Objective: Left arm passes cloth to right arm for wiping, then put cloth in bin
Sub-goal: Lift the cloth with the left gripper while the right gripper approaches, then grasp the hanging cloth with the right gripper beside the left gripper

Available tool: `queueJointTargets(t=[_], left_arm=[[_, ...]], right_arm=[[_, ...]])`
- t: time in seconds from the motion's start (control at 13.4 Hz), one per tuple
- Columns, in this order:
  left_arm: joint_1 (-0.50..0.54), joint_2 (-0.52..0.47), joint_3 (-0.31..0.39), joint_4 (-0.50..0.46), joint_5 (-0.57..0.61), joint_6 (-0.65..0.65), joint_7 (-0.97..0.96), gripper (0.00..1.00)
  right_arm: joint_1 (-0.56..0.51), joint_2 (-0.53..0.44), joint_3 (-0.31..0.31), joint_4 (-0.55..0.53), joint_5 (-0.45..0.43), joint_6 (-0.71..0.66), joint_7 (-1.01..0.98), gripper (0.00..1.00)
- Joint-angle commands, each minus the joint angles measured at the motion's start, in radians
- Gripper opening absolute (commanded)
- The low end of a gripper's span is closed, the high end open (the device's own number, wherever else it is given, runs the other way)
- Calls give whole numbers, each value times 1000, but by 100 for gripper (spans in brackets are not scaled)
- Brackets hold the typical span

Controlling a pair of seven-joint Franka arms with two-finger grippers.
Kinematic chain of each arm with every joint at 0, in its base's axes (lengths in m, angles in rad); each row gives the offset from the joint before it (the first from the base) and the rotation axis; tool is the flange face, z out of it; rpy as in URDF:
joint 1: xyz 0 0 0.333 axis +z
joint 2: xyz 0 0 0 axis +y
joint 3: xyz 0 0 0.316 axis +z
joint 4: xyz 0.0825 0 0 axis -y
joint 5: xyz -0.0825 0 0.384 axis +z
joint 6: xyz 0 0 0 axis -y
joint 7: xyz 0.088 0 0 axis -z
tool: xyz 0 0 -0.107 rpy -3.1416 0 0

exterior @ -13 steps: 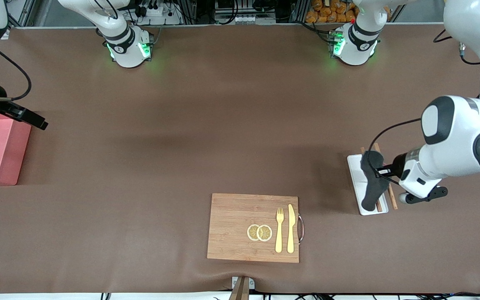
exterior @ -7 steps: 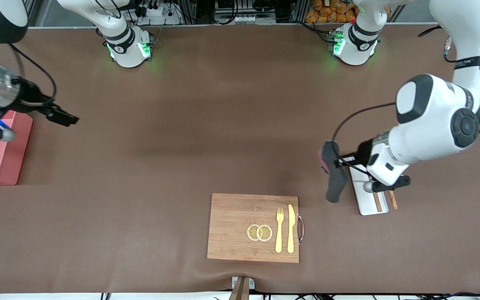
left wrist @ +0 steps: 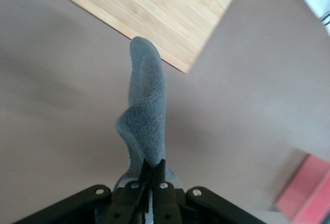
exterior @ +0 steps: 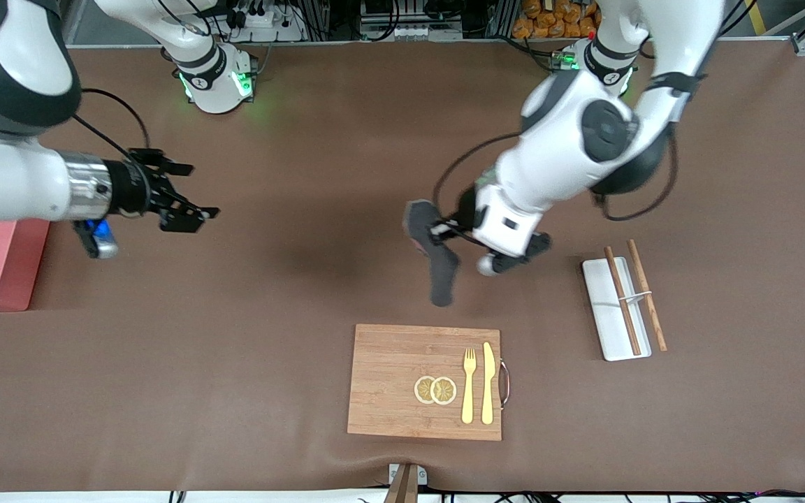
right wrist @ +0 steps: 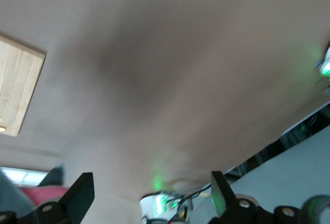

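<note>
The left claw has carried the cloth over mid brown table.

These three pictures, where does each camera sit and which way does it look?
Front view: high across the table, facing both arms; left gripper holds the charcoal-grey fuzzy cloth, right gripper open.
Left wrist view: on the left arm, looking down past its shut fingers at the cloth.
Right wrist view: on the right arm, over bare table; open fingers show.
Shared: the wooden cutting board.
</note>
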Motion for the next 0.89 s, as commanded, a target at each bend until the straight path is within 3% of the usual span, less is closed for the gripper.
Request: queueJointTargets(t=[0.0,0.37,0.82], left_arm=[[-96,85,14,96,-9,124,-202,0],[-206,197,14,126,-11,361,-464,0],[-254,264,14,143,-14,511,-551,0]], right_arm=[[66,53,-10,13,53,52,65,100],[135,122,-10,4,171,217,180,100],[180,156,-10,-39,171,329,198,100]])
